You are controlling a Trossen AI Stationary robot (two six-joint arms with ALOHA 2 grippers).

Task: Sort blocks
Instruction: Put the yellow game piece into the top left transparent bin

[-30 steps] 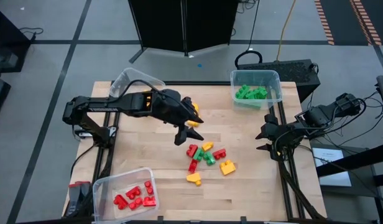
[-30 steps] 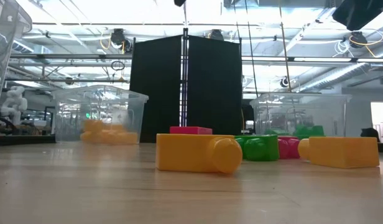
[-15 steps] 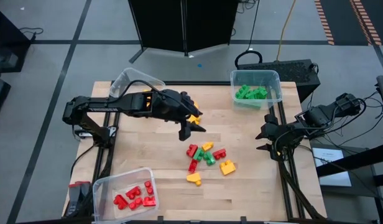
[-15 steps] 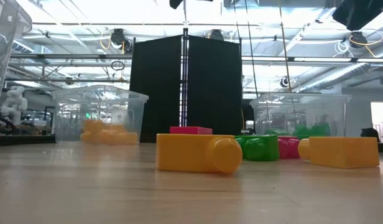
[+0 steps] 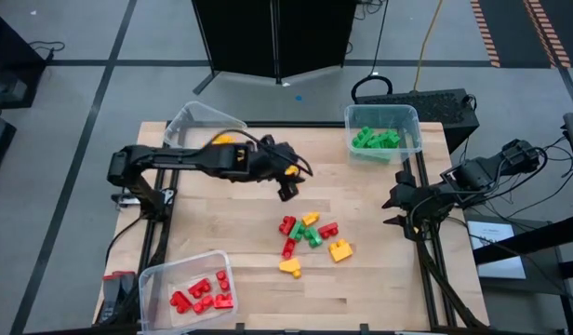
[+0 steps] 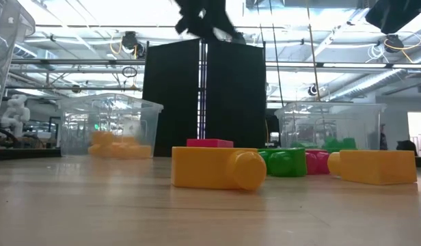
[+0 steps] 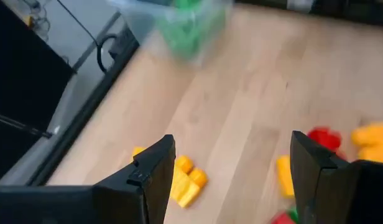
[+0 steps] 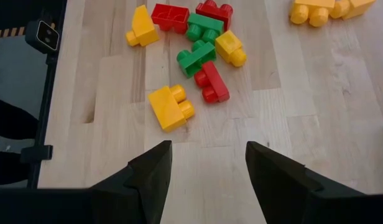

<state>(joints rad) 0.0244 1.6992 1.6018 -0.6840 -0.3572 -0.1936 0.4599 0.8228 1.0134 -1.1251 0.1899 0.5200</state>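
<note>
Loose blocks (image 5: 310,233) in red, yellow and green lie in a small heap on the middle of the table, seen also in the right wrist view as blocks (image 8: 198,50). A yellow cluster (image 5: 289,169) lies apart toward the far edge; the left wrist view shows this cluster (image 7: 182,180) on the wood. My left gripper (image 5: 286,189) hovers just beside it, open and empty (image 7: 232,155); it shows as a dark gripper (image 6: 204,17) at the top of the low view. My right gripper (image 5: 398,209) waits at the table's right edge, open (image 8: 207,162).
Three clear bins stand on the table: one with green blocks (image 5: 381,133) at the far right, one with yellow blocks (image 5: 207,126) at the far left, one with red blocks (image 5: 189,284) at the near left. Bare wood lies between heap and bins.
My left gripper has moved a little toward the far edge, away from the heap and toward the yellow cluster, and has come down, so that it now shows at the top of the low view. The arm has stretched out lower. No block has moved.
</note>
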